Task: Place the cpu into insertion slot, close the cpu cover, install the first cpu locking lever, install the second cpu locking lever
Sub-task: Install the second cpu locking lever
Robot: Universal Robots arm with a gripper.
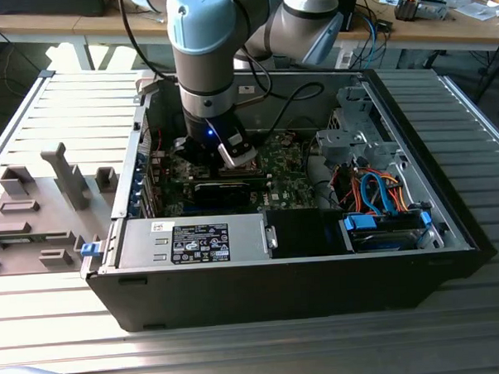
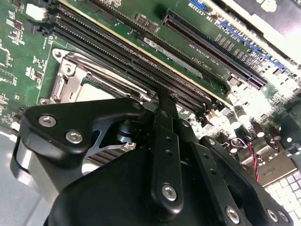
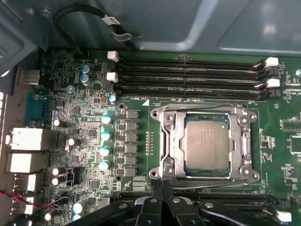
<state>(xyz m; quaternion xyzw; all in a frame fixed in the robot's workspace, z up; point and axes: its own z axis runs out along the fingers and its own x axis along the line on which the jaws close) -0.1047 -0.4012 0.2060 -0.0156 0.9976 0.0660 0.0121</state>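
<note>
In the first wrist view, the green circuit board (image 3: pixel 80 141) runs across to the insertion slot (image 3: pixel 205 143), a square silver-bordered socket. The cpu (image 3: pixel 207 144), a flat dull-grey chip, sits inside it, framed by the thin silvery cpu cover (image 3: pixel 170 141), which appears lowered. The black gripper (image 3: pixel 162 190) hangs clenched at the socket's edge, grasping nothing visible. Judged from this, pressing a locking lever needs steady, square contact without scraping the board.
</note>
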